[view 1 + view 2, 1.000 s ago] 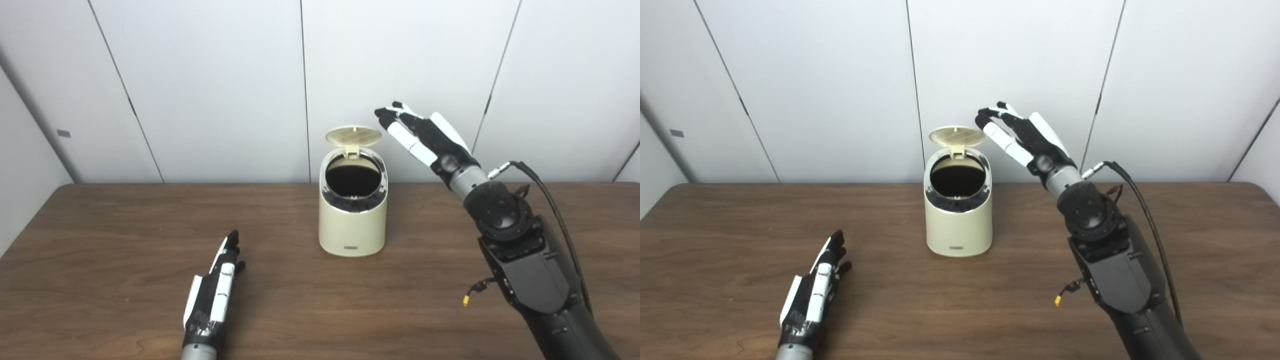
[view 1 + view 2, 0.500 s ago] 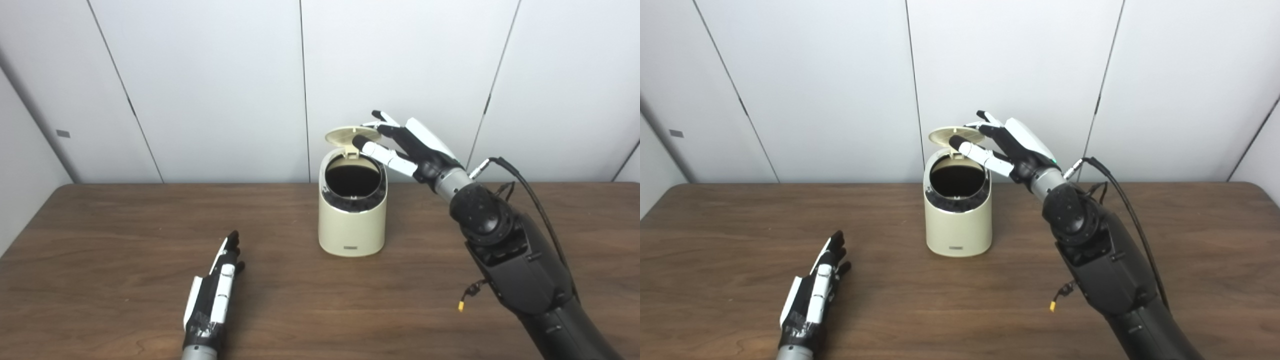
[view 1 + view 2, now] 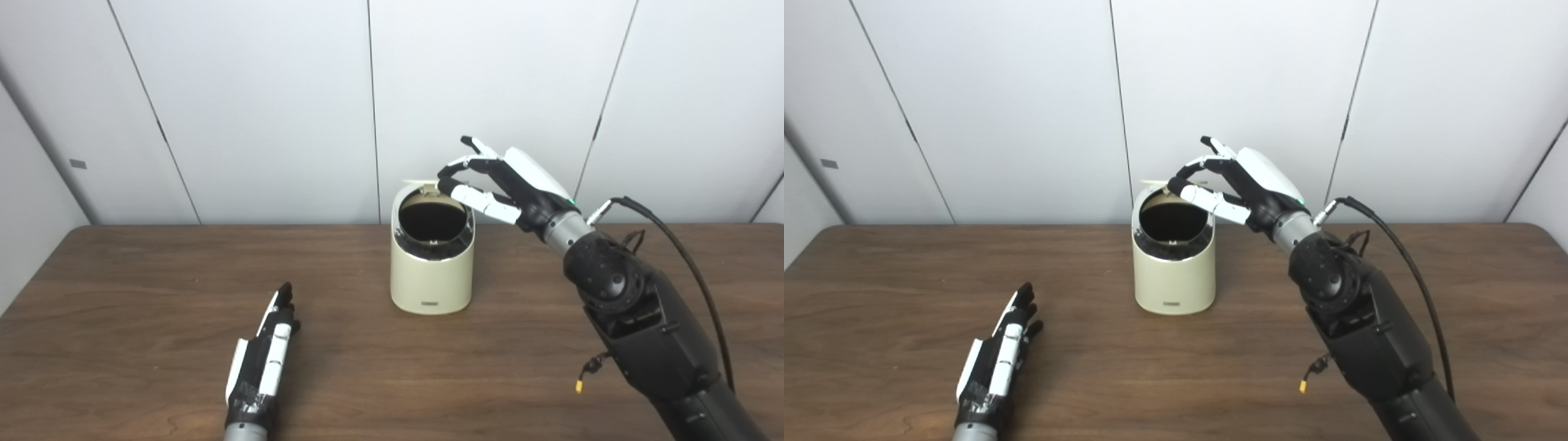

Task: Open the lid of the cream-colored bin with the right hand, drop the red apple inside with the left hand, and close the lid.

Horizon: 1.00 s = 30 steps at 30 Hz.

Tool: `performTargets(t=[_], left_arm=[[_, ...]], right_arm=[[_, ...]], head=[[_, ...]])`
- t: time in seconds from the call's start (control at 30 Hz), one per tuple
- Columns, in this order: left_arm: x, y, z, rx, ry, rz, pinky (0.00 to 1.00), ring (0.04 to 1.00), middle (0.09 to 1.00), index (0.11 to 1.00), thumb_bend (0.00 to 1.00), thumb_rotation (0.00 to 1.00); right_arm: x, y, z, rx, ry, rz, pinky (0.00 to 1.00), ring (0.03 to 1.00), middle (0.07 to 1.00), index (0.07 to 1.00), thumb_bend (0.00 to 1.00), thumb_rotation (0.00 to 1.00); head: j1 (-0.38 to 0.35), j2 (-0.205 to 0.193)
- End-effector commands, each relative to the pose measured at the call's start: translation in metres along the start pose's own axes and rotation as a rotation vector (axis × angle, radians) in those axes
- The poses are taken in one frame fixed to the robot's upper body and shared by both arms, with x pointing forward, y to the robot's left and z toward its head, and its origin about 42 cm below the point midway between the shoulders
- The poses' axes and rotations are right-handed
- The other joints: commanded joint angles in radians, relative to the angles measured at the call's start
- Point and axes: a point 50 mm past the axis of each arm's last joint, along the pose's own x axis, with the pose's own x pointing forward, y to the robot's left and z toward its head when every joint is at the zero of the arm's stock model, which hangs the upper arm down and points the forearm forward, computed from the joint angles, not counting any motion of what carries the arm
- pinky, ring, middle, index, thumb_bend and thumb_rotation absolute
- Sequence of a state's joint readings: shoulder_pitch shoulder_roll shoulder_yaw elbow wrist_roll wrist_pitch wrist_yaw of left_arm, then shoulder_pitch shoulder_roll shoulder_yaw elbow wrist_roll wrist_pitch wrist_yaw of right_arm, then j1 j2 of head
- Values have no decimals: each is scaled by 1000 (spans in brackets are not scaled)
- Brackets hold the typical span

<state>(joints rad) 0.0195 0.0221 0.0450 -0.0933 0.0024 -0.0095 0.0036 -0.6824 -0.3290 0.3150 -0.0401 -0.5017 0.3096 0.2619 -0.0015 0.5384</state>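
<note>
Scene: cream-colored bin (image 3: 432, 263) stood mid-table (image 3: 122, 294), mouth open; no apple visible | Right hand (image 3: 1240, 184): fingers (image 3: 1206, 197) curled onto the lid (image 3: 419, 181), seemingly touching | Left hand (image 3: 263, 355): flat, fingers together | Advice: press lid down evenly | Views: right eye separated lid edge from fingers better.
</note>
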Motion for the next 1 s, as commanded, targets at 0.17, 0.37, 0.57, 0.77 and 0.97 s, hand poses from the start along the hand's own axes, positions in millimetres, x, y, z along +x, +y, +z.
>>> performTargets(t=[0.17,0.37,0.57,0.77,0.97], left_arm=[[4,-2,6,-9,-14,5,1000,995,1000,1000,549,890],[4,-2,8,-1,-22,4,1000,991,1000,1000,545,901],[1,-3,8,-11,-13,10,1000,991,1000,1000,552,914],[2,-3,7,-25,-17,14,999,990,1000,1000,553,895],[3,-6,8,-31,-7,15,1000,992,1000,1000,573,887]], right_arm=[[-4,-17,11,-176,-97,-46,1000,1000,1000,736,617,1000],[-11,-10,11,-269,-98,-14,1000,1000,1000,749,612,1000],[-16,3,13,-338,-141,12,1000,1000,987,733,583,940],[-16,19,15,-374,-159,40,1000,1000,985,723,585,917],[-18,27,18,-402,-185,59,1000,1000,981,715,583,902]], head=[[1,9],[3,18],[5,25],[9,35],[11,38]])
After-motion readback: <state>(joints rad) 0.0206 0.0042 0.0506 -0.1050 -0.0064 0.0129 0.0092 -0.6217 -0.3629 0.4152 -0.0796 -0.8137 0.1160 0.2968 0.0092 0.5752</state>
